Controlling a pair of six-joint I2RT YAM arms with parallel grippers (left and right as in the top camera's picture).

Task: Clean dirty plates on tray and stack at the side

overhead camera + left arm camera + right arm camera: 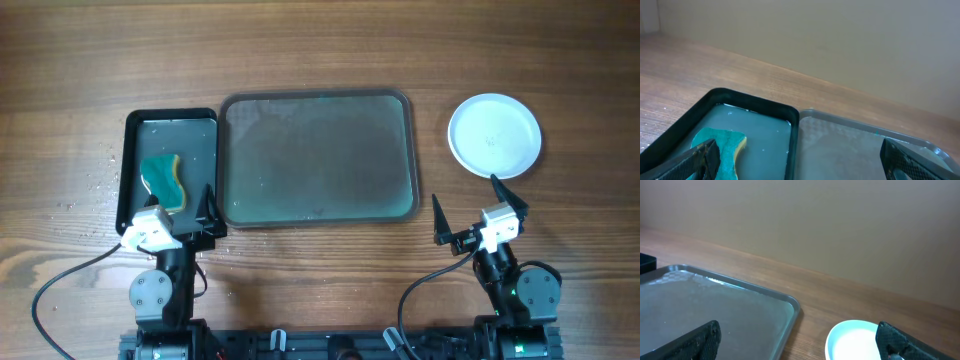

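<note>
We see the tray [316,105] lying flat in the middle of the table [320,40], long side toward us. Its grey-green floor is wet and streaked with a dull film. A single white plate [495,134] sits on the bare wood to the right of the tray, clear of its rim and level with its far half. From above we cannot tell whether other plates lie under it. In the right wrist view its rim looks faintly blue.

On the tray's left stands a black tray [128,170], narrower, the two rims side by side and apparently touching. It holds only scattered drops of water [185,140]. A sponge [163,178], teal with a yellow face, lies in its near half, toward the left wall.

The left claw [178,205] hangs over the near end of the black tray with its fingers spread wide and nothing between them. One finger is above the sponge's near end. The other is above the seam where the two trays meet.

The right claw [470,205] is over bare wood, between the tray's near right corner and the plate. It too is spread wide and holds nothing. Its right finger points at the plate's near rim, and its left finger stands just off the tray's corner.
</note>
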